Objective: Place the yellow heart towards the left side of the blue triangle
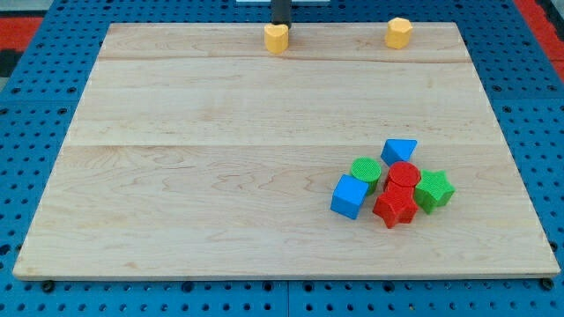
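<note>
Gripper: none on this arm; it ends in a dark rod, so nothing opens, shuts or holds.
Tip: my tip point(280, 26) stands at the view's top edge, just behind the yellow heart and touching or nearly touching it; the exact contact cannot be made out.
Yellow heart: the yellow heart point(277, 39) lies at the far edge of the desk point(220, 176), a little left of centre.
Other yellow block: a yellow hexagon-like block point(399, 33) sits at the same edge, well to the view's right.
Blue triangle: the blue triangle point(399, 151) sits at the top of a cluster in the lower right.
Cluster: green cylinder point(366, 170), red cylinder point(404, 174), blue cube point(350, 195), red star-like block point(394, 207), green star point(434, 189), packed close together.
Progress: hardly begun; the heart is well apart from the triangle.
Left to do: I judge the heart must be pushed down and rightward, stopping just left of the triangle, above the green cylinder.
</note>
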You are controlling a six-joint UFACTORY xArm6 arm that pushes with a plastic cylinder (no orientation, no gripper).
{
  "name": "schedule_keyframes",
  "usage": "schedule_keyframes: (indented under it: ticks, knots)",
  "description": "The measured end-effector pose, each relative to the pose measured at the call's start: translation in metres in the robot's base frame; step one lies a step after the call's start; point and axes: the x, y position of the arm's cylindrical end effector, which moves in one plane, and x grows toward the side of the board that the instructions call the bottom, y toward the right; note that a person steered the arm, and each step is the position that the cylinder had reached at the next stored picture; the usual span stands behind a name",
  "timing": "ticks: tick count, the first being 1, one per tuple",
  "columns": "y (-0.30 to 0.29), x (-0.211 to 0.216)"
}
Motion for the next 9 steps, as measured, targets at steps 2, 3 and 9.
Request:
schedule_keyframes:
  ticks: [2,3,9]
  knots:
    - [-0.01,0.031]
    - [-0.027,0.035]
    - [-0.005,0.092]
